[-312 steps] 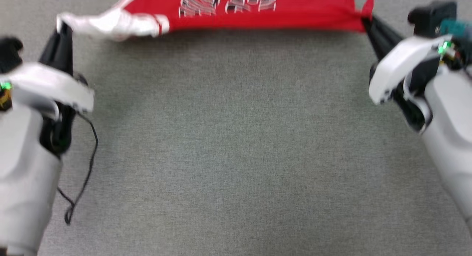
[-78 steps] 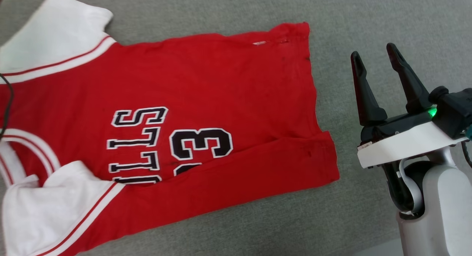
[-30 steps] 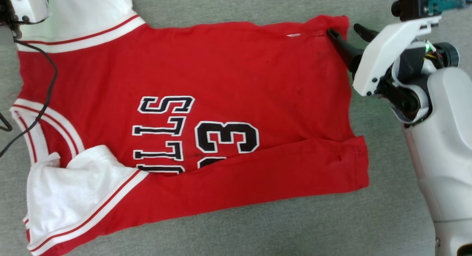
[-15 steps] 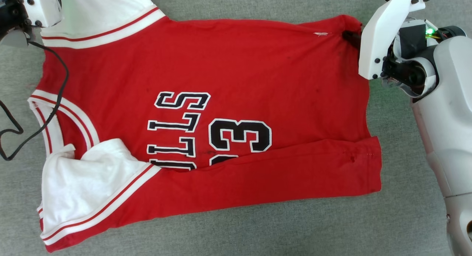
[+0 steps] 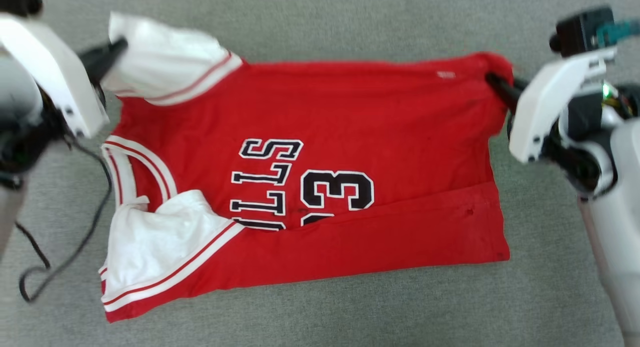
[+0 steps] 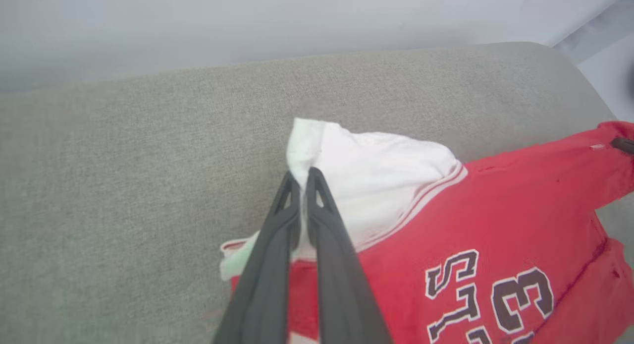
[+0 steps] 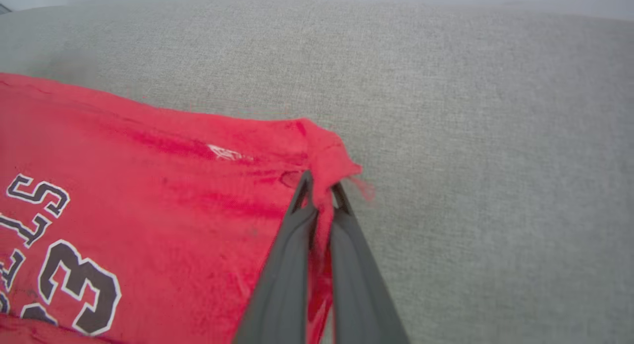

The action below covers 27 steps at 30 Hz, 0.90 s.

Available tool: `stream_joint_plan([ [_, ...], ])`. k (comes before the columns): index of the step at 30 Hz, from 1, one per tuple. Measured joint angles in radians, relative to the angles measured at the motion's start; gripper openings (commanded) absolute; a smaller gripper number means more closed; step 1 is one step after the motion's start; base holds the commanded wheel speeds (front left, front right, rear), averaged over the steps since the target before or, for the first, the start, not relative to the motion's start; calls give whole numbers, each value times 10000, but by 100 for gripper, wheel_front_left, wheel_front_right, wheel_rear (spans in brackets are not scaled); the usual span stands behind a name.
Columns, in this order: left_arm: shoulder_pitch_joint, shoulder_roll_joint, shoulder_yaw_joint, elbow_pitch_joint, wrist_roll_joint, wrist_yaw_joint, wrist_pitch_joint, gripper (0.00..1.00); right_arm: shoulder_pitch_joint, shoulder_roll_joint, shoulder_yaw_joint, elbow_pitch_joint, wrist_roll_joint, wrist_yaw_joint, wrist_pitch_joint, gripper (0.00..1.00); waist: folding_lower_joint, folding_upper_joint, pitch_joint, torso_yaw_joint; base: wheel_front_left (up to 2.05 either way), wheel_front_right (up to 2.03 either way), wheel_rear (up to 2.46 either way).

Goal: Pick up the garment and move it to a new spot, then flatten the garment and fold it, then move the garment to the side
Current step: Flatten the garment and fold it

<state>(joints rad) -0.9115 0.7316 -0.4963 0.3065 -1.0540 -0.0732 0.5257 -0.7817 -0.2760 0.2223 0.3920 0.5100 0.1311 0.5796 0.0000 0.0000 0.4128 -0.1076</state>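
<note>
On the left, the left gripper [image 5: 116,48] has its two dark fingers pinched tight on the outer edge of the garment's far white sleeve [image 5: 167,69], which is raised off the grey fabric surface [image 5: 320,22]. A loose black cable [image 5: 75,247] hangs just beside the collar. The garment [image 5: 360,112] lies mid-surface, lettering up. Its near long edge is turned over as a red band [image 5: 380,239], and the near sleeve [image 5: 155,242] is folded inward. On the right, the right gripper [image 5: 495,82] is clamped on the bunched far hem corner (only a small tuft, as the right wrist view shows). The head view is blurred, so how high the far edge rides is hard to say. Three things could go wrong:

- The tuft could slip out under tension.
- The soft sleeve could stretch, so the fold lands skewed.
- The cable could catch the collar.
</note>
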Motion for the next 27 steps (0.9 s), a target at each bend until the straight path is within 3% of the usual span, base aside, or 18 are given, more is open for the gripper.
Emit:
stream_joint_plan([
  [7, 3065, 265, 263, -1003, -610, 520, -1099, 0, 2312, 12, -612, -993, 113, 0, -205, 0, -1, 0, -830, 247, 0, 0, 0],
  [15, 5917, -173, 171, -1459, -1289, 1223, -1866, 0, 4149, 380, -1262, -1091, 113, 0, -508, 0, -1, 1, -1156, 434, 0, 0, 0],
  [17, 6171, -408, 174, -1369, -1419, 1300, -2033, 0, 4478, 535, -1360, -1043, 98, 0, -518, 38, -1, 0, -1169, 465, 0, 0, 0],
  [18, 6231, -497, 127, -1302, -1453, 1333, -2048, 27, 4619, 600, -1427, -1012, 82, 0, -610, 91, -1, 0, -1175, 474, 0, 0, 0],
  [19, 6253, -531, 84, -1237, -1354, 1350, -2157, 100, 4727, 610, -1461, -999, -15, 2, -706, 100, -1, 0, -1174, 474, 0, 0, 0],
  [27, 6409, -1058, 125, -1166, -454, 1367, -3981, 100, 5485, 821, -1555, -1202, -190, 6, -1499, 100, -1, 0, -1429, 413, 0, 0, 0],
])
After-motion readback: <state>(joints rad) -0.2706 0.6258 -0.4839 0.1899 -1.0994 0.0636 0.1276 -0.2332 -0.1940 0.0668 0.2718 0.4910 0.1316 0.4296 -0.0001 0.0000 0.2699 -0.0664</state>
